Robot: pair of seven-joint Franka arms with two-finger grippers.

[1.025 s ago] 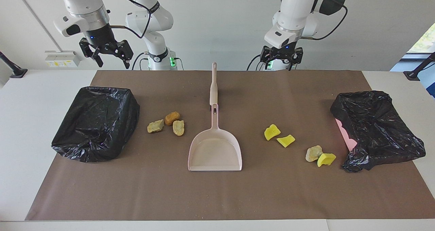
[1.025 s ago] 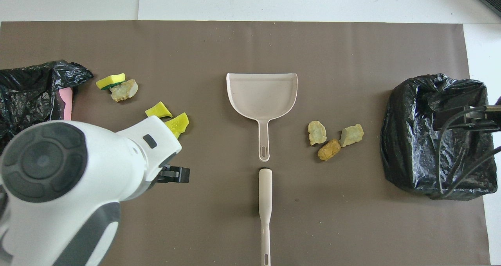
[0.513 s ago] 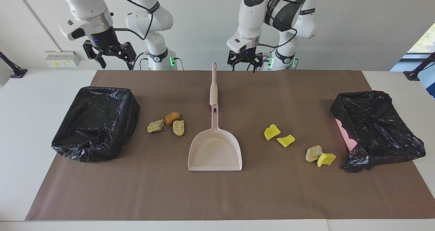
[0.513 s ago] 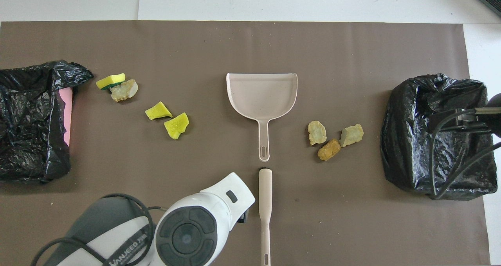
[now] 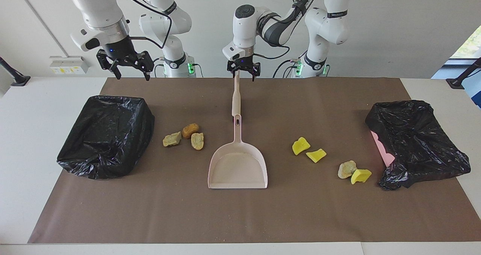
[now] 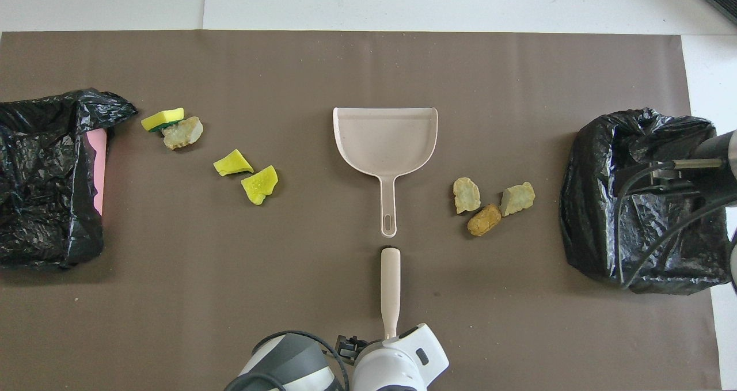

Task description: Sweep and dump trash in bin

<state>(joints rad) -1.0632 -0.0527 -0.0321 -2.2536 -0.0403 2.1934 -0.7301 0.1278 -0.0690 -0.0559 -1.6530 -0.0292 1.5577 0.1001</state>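
Overhead, rough spongy trash [image 5: 308, 151] flanks smooth pink dustpan [image 5: 238, 168]; both end effectors gape apart.

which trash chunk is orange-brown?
The orange-brown chunk in the three-piece cluster beside the right arm's end bin, nearest the robots; its two neighbours are paler tan.

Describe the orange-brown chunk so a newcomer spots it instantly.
Start at the pink plastic dustpan mid-mat. Toward the right arm's end, three rough chunks cluster before the black-bagged bin. The orange-brown sponge-like chunk is nearest the robots and darkest; its neighbours are pale tan.
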